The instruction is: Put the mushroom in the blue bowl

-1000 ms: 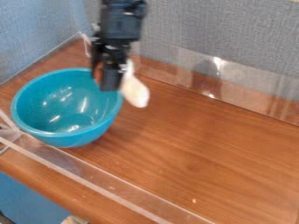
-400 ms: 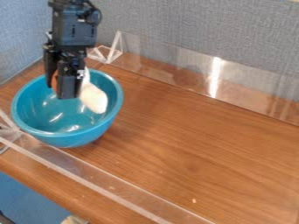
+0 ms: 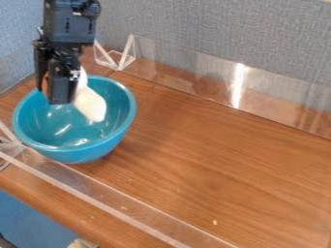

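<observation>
A clear plastic barrier [image 3: 116, 208] edges the wooden tabletop [image 3: 220, 145] along the lower part of the frame, and beyond it the blue bowl [image 3: 75, 121] sits at the left. Above the bowl's far side (toward the upper left of the frame) the black pincer [image 3: 61, 87] points steeply down, jaws partly closed on the mushroom [image 3: 88, 102], whose pale stem hangs over the bowl's hollow, clear of the bottom. A grey fabric wall [image 3: 246, 34] closes the background.
</observation>
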`<state>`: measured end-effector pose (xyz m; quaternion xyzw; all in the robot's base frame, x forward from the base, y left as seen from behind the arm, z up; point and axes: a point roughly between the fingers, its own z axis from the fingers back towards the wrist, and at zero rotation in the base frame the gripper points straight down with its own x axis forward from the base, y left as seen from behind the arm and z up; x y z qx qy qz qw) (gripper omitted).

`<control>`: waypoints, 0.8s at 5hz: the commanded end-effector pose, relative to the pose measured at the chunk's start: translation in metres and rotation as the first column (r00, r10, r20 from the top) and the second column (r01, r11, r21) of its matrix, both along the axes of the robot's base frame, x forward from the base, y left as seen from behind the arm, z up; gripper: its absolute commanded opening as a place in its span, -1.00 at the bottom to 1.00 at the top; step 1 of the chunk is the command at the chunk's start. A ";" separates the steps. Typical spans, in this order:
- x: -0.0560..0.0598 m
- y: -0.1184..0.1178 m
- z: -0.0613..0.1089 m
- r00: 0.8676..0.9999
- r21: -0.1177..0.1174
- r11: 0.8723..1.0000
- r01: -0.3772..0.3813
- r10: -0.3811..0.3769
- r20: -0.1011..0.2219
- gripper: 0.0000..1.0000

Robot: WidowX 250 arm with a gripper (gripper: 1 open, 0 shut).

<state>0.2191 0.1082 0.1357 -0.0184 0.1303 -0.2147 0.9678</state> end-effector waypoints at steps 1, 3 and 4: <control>0.003 0.001 0.008 0.998 0.029 0.998 0.047 -0.049 0.045 -1.00; 0.004 0.000 -0.012 0.996 0.040 0.995 0.087 -0.088 0.025 -1.00; 0.001 0.004 -0.021 0.998 0.043 0.997 0.063 -0.064 0.020 -1.00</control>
